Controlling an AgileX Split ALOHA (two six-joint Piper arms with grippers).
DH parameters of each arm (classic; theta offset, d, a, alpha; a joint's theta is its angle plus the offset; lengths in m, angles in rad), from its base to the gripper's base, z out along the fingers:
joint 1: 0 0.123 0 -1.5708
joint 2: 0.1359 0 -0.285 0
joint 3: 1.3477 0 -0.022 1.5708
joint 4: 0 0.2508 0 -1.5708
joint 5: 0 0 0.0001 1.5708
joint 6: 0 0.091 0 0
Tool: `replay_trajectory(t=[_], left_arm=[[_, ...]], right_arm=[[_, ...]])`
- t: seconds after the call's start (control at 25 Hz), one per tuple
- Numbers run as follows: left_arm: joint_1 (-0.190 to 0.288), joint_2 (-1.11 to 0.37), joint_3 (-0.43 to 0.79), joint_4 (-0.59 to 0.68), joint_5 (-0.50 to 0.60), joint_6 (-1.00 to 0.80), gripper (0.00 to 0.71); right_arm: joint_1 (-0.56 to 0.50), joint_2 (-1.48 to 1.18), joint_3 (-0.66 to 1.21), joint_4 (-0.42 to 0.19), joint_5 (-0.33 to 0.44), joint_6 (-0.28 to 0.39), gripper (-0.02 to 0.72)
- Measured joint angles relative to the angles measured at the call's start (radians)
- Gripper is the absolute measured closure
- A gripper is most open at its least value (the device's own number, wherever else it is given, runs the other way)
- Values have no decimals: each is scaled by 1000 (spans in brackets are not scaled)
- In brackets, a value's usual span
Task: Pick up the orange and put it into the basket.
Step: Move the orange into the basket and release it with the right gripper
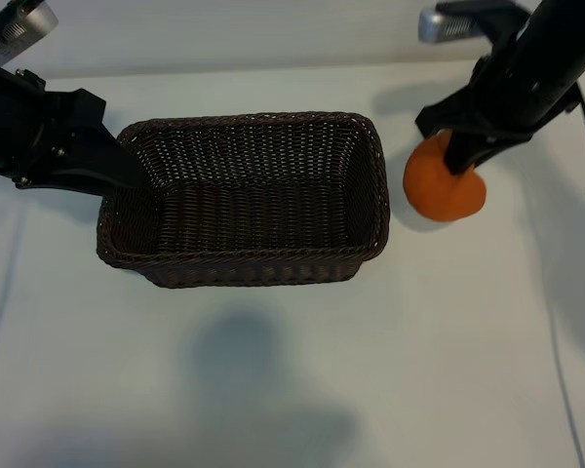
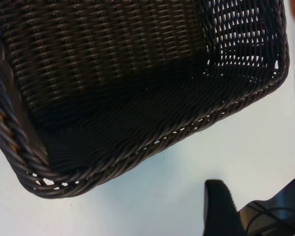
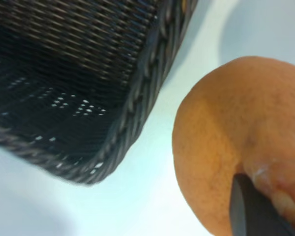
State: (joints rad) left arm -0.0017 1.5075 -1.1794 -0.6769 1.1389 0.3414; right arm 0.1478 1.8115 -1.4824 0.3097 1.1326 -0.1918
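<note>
Exterior view: right gripper (image 1: 460, 161) jaws clenched on the orange (image 1: 439, 190); left's parted.

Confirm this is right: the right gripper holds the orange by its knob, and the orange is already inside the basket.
Not quite. The right gripper does hold the orange by its knob, but the orange is outside the basket, beside its right end, as the exterior view shows.

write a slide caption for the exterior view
Right gripper holds the orange beside the empty basket; left gripper at its opposite rim.
</note>
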Motion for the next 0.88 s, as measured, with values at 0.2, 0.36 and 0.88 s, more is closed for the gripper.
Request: replay_trajectory(t=[0.2,0.36,0.88], left_arm=[[0,0,0,0,0,0,290],[0,0,0,0,0,0,290],[0,0,0,0,0,0,290]], right_arm=[[0,-55,-22,-4,38,8,638],[0,-73,-22,-5,48,16,638],[55,-73,-22,101,21,15,638]])
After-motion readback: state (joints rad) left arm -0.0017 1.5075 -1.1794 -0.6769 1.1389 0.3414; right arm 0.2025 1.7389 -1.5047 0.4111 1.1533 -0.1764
